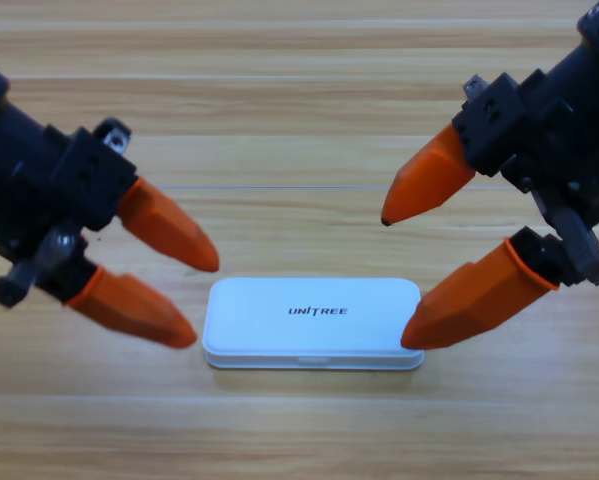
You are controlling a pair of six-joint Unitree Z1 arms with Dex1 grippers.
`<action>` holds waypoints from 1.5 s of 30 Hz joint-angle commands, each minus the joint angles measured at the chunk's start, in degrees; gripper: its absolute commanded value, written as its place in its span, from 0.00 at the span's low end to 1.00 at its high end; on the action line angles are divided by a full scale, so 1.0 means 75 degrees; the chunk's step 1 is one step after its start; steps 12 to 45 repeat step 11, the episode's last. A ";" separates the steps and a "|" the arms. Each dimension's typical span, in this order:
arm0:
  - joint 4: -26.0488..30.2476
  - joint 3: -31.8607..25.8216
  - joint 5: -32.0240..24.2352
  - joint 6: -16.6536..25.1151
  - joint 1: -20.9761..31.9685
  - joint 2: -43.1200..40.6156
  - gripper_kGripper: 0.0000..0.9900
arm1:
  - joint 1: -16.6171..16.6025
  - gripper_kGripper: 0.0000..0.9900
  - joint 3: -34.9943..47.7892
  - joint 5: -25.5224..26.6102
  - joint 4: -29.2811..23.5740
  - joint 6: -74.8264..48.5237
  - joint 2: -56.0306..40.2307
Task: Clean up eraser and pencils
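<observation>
A white case [312, 323] was seen, printed with dark lettering on its closed lid. Orange jaws on black bodies were shown by the left gripper [194, 300] and the right gripper [399, 280]. The table [299, 60] was light brown, wood-grained.

a white, flat plastic case [312, 323] with round corners lies on the wooden table. its lid is shut. the lid faces up and has the word "unitree" in small dark letters in the middle. the case lies long ways from side to side. it sits between the two grippers. the low orange jaw of the right gripper [394, 282] has its tip at the right end of the case. the low jaw of the left gripper [205, 302] is just beside the left end.
</observation>
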 commanded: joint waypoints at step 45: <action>-0.0034 -0.0041 0.0398 -0.0402 -0.0125 0.0870 1.00 | 0.0184 0.97 0.0001 0.0057 -0.0091 0.0064 0.0514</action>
